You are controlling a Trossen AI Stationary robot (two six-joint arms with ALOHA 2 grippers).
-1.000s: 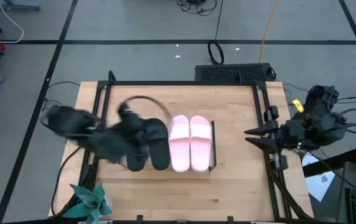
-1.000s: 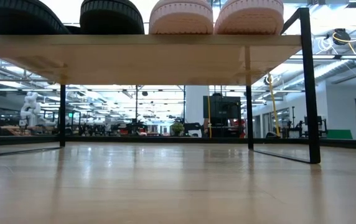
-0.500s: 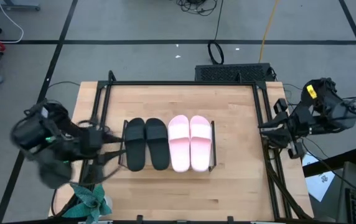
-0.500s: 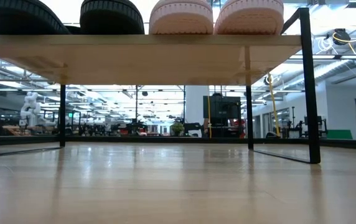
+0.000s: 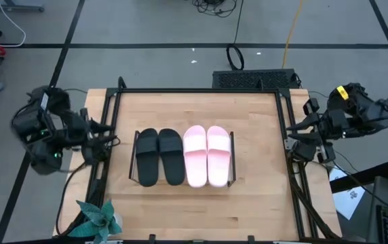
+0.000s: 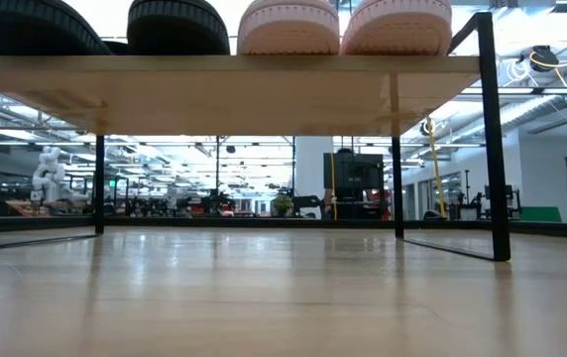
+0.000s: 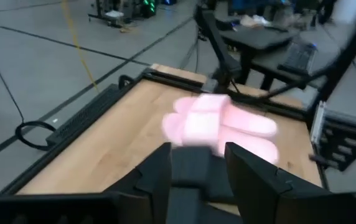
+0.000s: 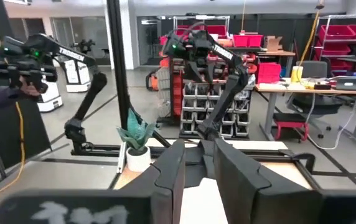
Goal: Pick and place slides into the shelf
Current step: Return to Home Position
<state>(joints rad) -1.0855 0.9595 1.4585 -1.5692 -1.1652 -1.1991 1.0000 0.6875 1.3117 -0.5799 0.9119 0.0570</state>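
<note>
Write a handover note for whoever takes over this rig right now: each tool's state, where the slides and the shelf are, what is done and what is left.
Left tool: open, empty, at the left rail of the table.
Right tool: open, empty, at the table's right rail.
Shelf: mid-table. On it, side by side in one row, are the black pair on the left and the pink pair on the right.
Done: all four slides are on the shelf.
Left: nothing to place. Only park both arms at home, if they are not there yet.
</note>
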